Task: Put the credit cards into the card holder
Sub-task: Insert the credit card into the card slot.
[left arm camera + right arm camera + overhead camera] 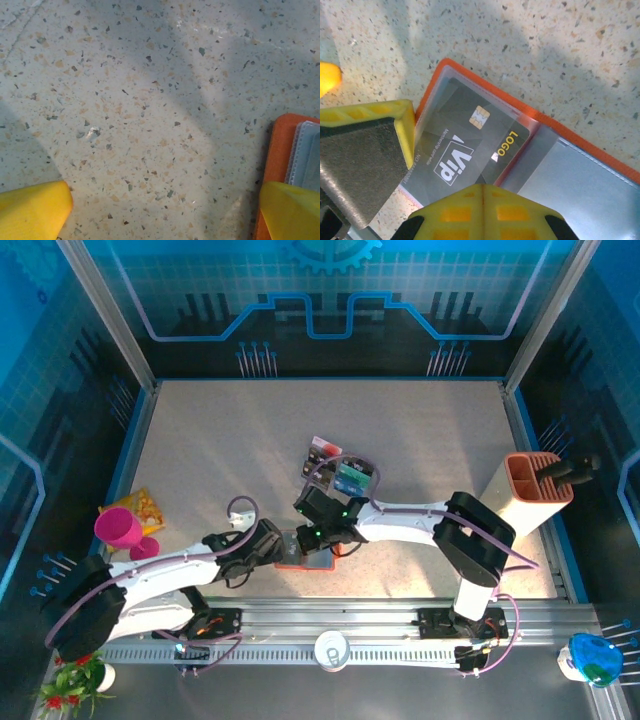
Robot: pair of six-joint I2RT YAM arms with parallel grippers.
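Observation:
The orange card holder (290,562) lies open on the table near the front edge, between both grippers. A black credit card (465,135) marked VIP lies flat in its clear left pocket, inside the orange rim (530,107). My right gripper (482,192) is shut, its tips together over the card's near edge with nothing between them. My left gripper (162,215) is open wide, its right finger (290,210) on the holder's edge (277,150). More credit cards (345,475) stand in a clear tray behind the holder.
A tall beige-and-orange box (530,490) stands at the right. A pink goblet (122,530) and a yellow packet (145,505) sit at the left. A can (331,648) rests on the front rail. Bare table stretches behind the tray.

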